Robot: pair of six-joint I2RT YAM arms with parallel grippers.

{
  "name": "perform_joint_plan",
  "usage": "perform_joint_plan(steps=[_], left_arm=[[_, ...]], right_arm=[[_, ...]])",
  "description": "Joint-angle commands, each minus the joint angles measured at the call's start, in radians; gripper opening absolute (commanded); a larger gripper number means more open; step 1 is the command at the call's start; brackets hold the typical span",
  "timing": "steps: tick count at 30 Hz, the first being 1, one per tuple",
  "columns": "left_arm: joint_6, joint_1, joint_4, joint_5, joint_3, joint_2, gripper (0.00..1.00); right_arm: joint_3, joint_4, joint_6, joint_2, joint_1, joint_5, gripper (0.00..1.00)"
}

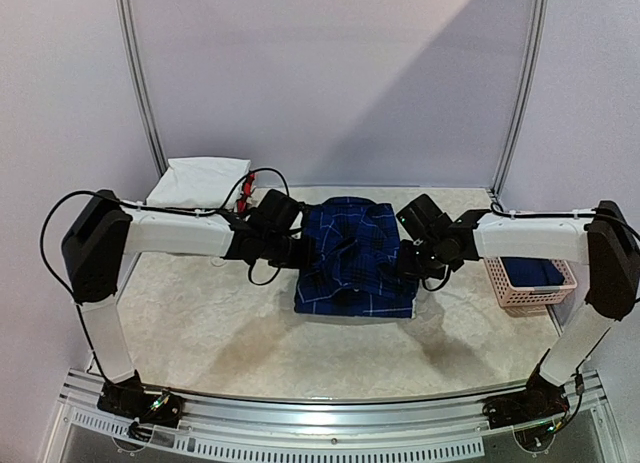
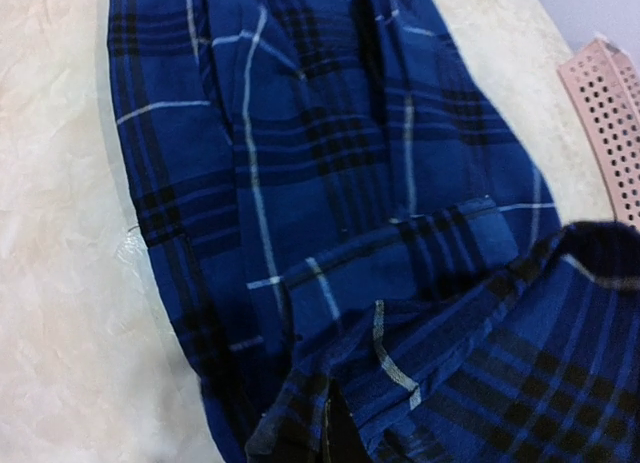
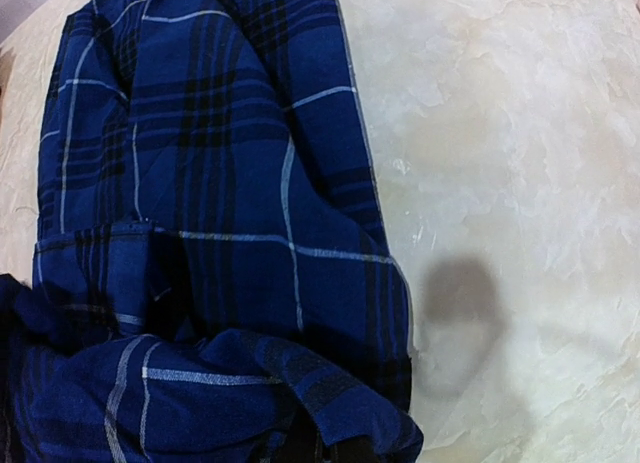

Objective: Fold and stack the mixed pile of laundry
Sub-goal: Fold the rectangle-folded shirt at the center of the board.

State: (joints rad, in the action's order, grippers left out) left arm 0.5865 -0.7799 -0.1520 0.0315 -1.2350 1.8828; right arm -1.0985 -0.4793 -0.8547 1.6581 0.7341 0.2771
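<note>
Plaid shirt [image 1: 350,273]: lies on the cream table [image 1: 200,323], at mid-width and towards the far side, between the two arms. It is partly folded, and its near edge is straight and flat on the surface.

Left gripper [image 1: 303,251]: at the shirt's left edge, jaws fully closed. The left wrist view shows plaid cloth bunched up and raised right at the fingers, so the grip appears to be on the shirt's edge. The fingertips themselves are mostly hidden by the fabric.

Right gripper [image 1: 408,260]: at the shirt's right edge, jaws likewise fully closed. The right wrist view shows a gathered fold of the same cloth rising at the fingers, which are again largely covered.

The rest of the shirt lies flat on the table beyond both gathered folds.

Pink basket [image 1: 500,288]: stands at the right of the table, apart from the shirt. A navy garment [image 1: 532,272] lies inside it; no print can be made out.

White folded garment [image 1: 200,180]: sits at the far left corner, well apart from the shirt.
</note>
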Motion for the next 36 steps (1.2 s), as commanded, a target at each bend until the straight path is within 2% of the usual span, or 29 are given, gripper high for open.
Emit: perform_joint_plan(steps=[1,9,15,17,20,21,22,24,26,28,29,31,34,36], left_arm=[[-0.013,0.037,0.002,-0.048,-0.040,0.069,0.00],[-0.019,0.053,0.005,-0.035,-0.069,0.142,0.00],[-0.035,0.060,0.021,0.030,-0.083,0.174,0.00],[-0.041,0.060,0.027,0.043,-0.089,0.177,0.02],[-0.054,0.062,0.007,0.059,-0.112,0.174,0.06],[-0.061,0.062,-0.004,0.065,-0.122,0.169,0.09],[-0.067,0.062,-0.014,0.073,-0.132,0.159,0.15],[-0.084,0.062,-0.032,0.081,-0.152,0.136,0.32],[-0.100,0.062,-0.055,0.099,-0.172,0.105,0.52],[-0.119,0.062,-0.089,0.127,-0.192,0.073,0.68],[-0.128,0.062,-0.107,0.140,-0.199,0.055,0.73],[-0.141,0.062,-0.143,0.166,-0.203,0.021,0.77],[-0.145,0.057,-0.156,0.207,-0.162,-0.039,0.80],[-0.141,0.049,-0.153,0.223,-0.119,-0.078,0.80]], right_arm=[[-0.028,0.049,0.015,0.046,-0.045,-0.001,0.01],[-0.057,0.112,0.034,0.166,-0.078,-0.049,0.01],[-0.092,0.126,0.049,0.227,-0.090,-0.070,0.01],[-0.115,0.113,0.057,0.230,-0.092,-0.067,0.04],[-0.161,0.081,0.077,0.219,-0.094,-0.070,0.15],[-0.181,0.067,0.092,0.216,-0.094,-0.069,0.19],[-0.200,0.054,0.105,0.206,-0.096,-0.067,0.32],[-0.237,0.033,0.128,0.187,-0.104,-0.067,0.55],[-0.278,0.004,0.152,0.161,-0.109,-0.064,0.72],[-0.317,-0.037,0.183,0.137,-0.110,-0.056,0.78],[-0.325,-0.048,0.199,0.116,-0.109,-0.056,0.79],[-0.312,-0.056,0.223,0.073,-0.108,-0.066,0.81],[-0.208,-0.007,0.246,-0.024,-0.096,-0.129,0.81],[-0.143,0.027,0.258,-0.082,-0.057,-0.155,0.78]])
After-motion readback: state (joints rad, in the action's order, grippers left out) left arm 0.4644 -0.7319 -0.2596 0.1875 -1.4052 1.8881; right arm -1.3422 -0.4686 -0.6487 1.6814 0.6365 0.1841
